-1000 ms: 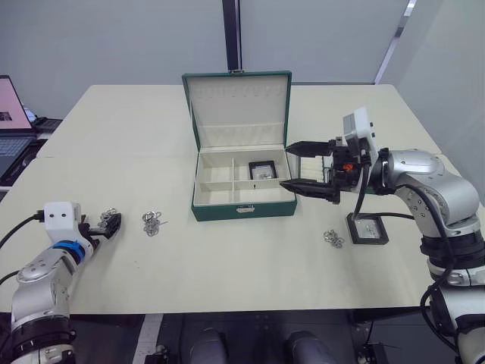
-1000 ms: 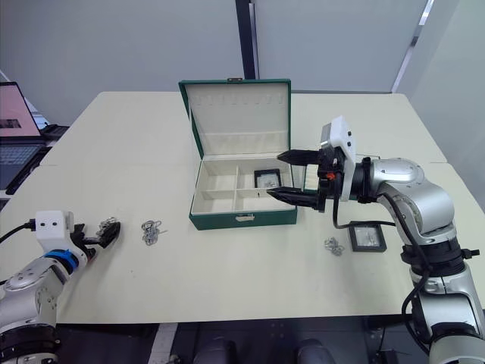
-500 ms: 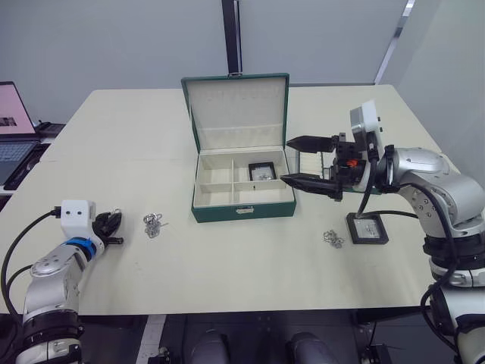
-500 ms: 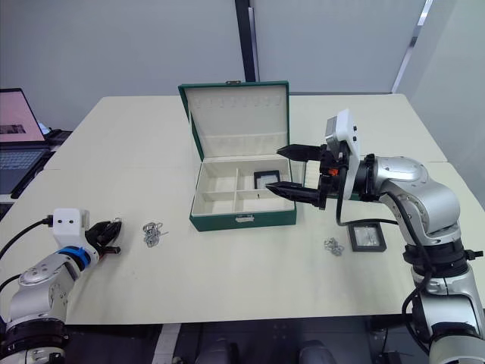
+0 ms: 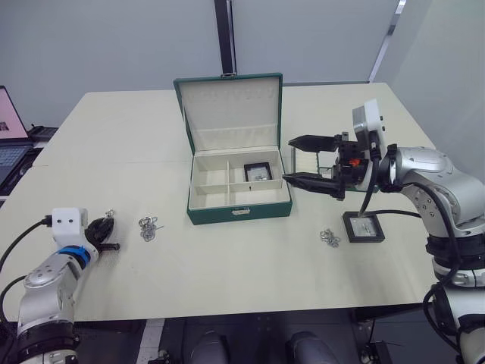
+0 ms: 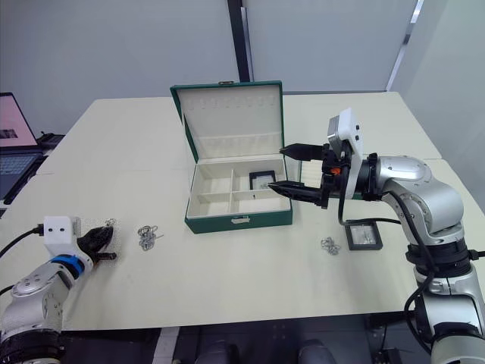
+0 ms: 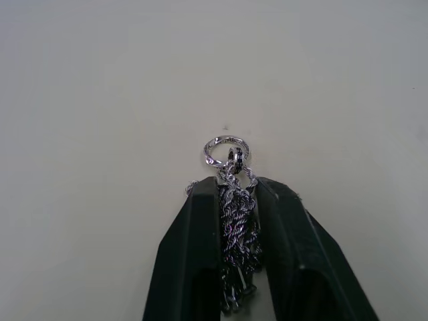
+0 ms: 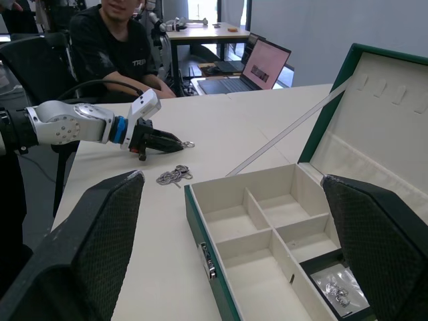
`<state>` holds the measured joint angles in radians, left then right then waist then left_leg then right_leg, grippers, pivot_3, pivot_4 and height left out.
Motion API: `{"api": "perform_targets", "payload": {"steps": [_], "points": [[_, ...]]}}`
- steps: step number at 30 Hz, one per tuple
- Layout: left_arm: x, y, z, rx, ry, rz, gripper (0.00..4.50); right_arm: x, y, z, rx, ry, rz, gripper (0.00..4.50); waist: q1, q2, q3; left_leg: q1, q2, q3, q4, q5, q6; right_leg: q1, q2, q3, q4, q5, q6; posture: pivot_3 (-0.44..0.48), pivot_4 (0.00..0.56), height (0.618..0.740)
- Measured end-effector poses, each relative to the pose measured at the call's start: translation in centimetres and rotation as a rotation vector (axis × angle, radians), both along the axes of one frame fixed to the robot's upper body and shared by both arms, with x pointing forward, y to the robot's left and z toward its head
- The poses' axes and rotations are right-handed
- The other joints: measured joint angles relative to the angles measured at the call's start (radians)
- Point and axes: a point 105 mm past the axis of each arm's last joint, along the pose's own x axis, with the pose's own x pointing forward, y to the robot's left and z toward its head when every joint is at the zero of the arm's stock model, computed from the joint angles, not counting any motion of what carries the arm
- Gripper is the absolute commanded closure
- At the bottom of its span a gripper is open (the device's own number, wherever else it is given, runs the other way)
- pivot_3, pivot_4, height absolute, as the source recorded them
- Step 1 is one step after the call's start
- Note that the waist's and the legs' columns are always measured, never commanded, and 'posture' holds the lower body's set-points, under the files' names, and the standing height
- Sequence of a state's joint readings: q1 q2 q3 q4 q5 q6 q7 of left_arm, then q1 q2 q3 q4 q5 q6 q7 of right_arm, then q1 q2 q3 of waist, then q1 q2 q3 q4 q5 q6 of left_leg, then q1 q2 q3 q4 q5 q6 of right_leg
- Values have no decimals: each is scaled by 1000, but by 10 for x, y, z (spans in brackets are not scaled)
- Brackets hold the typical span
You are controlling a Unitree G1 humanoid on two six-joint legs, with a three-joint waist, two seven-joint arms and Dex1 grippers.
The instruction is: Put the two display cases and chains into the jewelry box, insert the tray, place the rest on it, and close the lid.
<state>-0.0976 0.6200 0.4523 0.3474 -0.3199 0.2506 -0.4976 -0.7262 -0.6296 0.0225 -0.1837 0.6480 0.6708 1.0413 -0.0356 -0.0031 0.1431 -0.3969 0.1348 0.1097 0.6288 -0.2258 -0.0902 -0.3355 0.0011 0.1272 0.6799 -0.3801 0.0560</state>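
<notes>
Head views: one jewelry box (image 5: 239,189) at mid-table, dark green, lid (image 5: 229,108) raised upright behind four cream compartments. Two display cases counted: one (image 5: 258,171) lying in the box's rear right compartment, the other (image 5: 363,227) flat on the table (image 5: 227,265) to the right of the box. Three chain clusters counted: one loose cluster (image 5: 148,227) on the table left of the box, a second (image 5: 330,237) just beside the outer display case, a third (image 5: 108,217) pinched at the left gripper (image 5: 105,230), near the table's left front edge. Right gripper (image 5: 303,161) hovering just right of the box, well above its rim, fingers spread wide, nothing between them. One laptop (image 5: 9,125) at the far left edge.

Left wrist view: two black fingers (image 7: 194,261) pressed together on a bundle of twisted silver chain (image 7: 237,227), one small ring (image 7: 225,151) sticking out past the tips, bare cream table beyond.

Right wrist view: two broad black fingers (image 8: 87,247) far apart, empty between. Box interior below them, four compartments, one display case (image 8: 338,287) with silver pieces in the compartment nearest the right finger. Metal clasp (image 8: 207,260) on the green front wall. Beyond the box, the one loose cluster (image 8: 174,176) on the table, and the left gripper (image 8: 164,142) behind it with a ring at its tip. One seated person (image 8: 110,40) in a black shirt and one open laptop (image 8: 257,63) in the background.
</notes>
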Motion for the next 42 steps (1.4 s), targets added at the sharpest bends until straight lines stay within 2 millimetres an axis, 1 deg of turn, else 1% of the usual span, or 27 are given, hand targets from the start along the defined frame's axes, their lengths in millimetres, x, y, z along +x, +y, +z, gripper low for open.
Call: {"api": "perform_targets", "payload": {"steps": [1, 2, 6, 9, 15, 18, 19, 20, 22, 23, 30, 37, 42], "points": [[-2, 0, 1, -9, -5, -5, 2284, 0, 0, 0, 1, 0, 1, 0, 0, 0, 0, 0, 0, 0, 0, 0, 0, 0, 0, 0, 0, 0, 0, 0, 150, 740], [-4, -1, 2, -13, -8, -11, 2107, 0, 0, 0, 1, 0, 1, 0, 0, -1, 0, 0, 0, 0, 0, 0, 0, 0, 0, 0, 0, 0, 0, 0, 150, 740], [-15, -5, 3, -25, -2, -48, 2107, 0, 1, 0, 8, -2, 5, 0, 2, -3, 1, -1, 0, 0, 0, 0, 0, -1, 0, 0, 0, 0, 0, 0, 150, 740], [-19, -5, 5, -38, 0, -61, 2107, 0, 2, 0, 10, -2, 6, 0, 2, -4, 2, -1, 0, 0, 0, 0, 0, -1, 0, 0, 0, 0, 0, 0, 150, 740], [-17, -2, 10, -37, 1, -49, 2107, 0, 2, 0, 13, 0, 5, 0, 3, -10, 6, -1, 0, -1, 0, 0, 0, -1, 0, -1, 0, 0, 0, 0, 150, 740], [-12, 4, 14, -25, -5, -20, 1558, 1, 2, -1, 14, 2, 2, 0, 3, -14, 8, -1, 0, -1, 0, 0, 0, -1, 0, -1, 0, 0, 0, 0, 150, 740], [-10, 5, 15, -24, -6, -11, 1172, 1, 2, -2, 15, 5, -2, 0, 3, -15, 8, -2, 0, -1, 0, 0, 0, -1, 0, -1, 0, 0, 0, 0, 150, 740], [-10, 7, 15, -21, -2, -5, 960, 1, 2, -2, 15, 7, -4, 0, 3, -16, 9, -2, 0, -1, 0, 0, 0, -2, 0, -1, 0, 0, 0, 0, 150, 740], [-10, 8, 15, -18, -2, 1, 280, 1, 2, -3, 16, 9, -8, 0, 2, -17, 9, -2, 0, 0, 0, 0, 0, -2, 0, -1, 0, 0, 0, 0, 150, 740], [-9, 8, 15, -17, -4, 0, 24, 2, 1, -3, 16, 9, -10, 0, 3, -17, 9, -2, 0, 0, 0, 0, 0, -2, 0, -1, 0, 0, 0, 0, 150, 740], [-6, 6, 17, -22, -8, -10, 24, 2, 1, -4, 16, 12, -12, 0, 3, -18, 10, -2, 0, -1, 0, 0, 0, -2, 0, -1, 0, 0, 0, 0, 150, 740], [2, 9, 17, -23, 2, 3, 24, 2, 1, -4, 16, 12, -12, 0, 3, -18, 10, -2, 0, -1, 0, 0, 0, -2, 0, -1, 0, 0, 0, 0, 150, 740], [2, 10, 17, -12, 20, -3, 24, 2, 1, -4, 16, 12, -12, 0, 3, -18, 10, -2, 0, 0, 0, 0, 0, -2, 0, -1, 0, 0, 0, 0, 150, 740]]}}
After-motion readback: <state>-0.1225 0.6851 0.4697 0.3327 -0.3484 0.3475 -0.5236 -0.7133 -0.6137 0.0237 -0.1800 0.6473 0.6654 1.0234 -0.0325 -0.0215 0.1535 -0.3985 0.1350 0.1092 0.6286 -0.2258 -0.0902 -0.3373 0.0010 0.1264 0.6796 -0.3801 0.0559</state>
